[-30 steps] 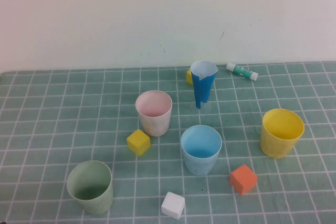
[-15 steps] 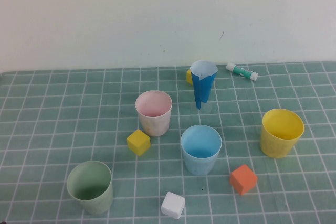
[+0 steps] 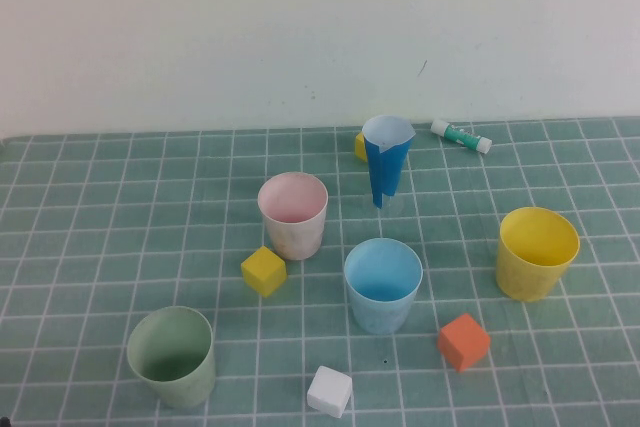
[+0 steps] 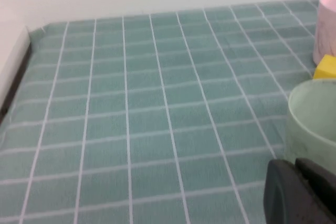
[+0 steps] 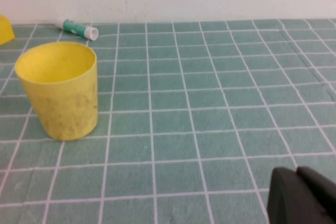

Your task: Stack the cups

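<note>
Four cups stand upright and apart on the green grid mat (image 3: 100, 227): pink (image 3: 292, 215) at centre left, light blue (image 3: 383, 285) at centre, sage green (image 3: 172, 357) at front left, yellow (image 3: 537, 253) at right. Neither arm shows in the high view. My left gripper (image 4: 296, 182) is shut and empty, well above the mat just beside the green cup (image 4: 315, 124); the pink cup (image 4: 326, 27) is beyond it. My right gripper (image 5: 299, 190) is shut and empty, high over the mat, well apart from the yellow cup (image 5: 59, 92).
A blue-and-white paper cone (image 3: 386, 162) stands behind the blue cup, with a small yellow block (image 3: 360, 145) behind it. A yellow cube (image 3: 263, 271), an orange cube (image 3: 463, 341) and a white cube (image 3: 330, 391) lie among the cups. A glue stick (image 3: 461, 136) lies near the back wall.
</note>
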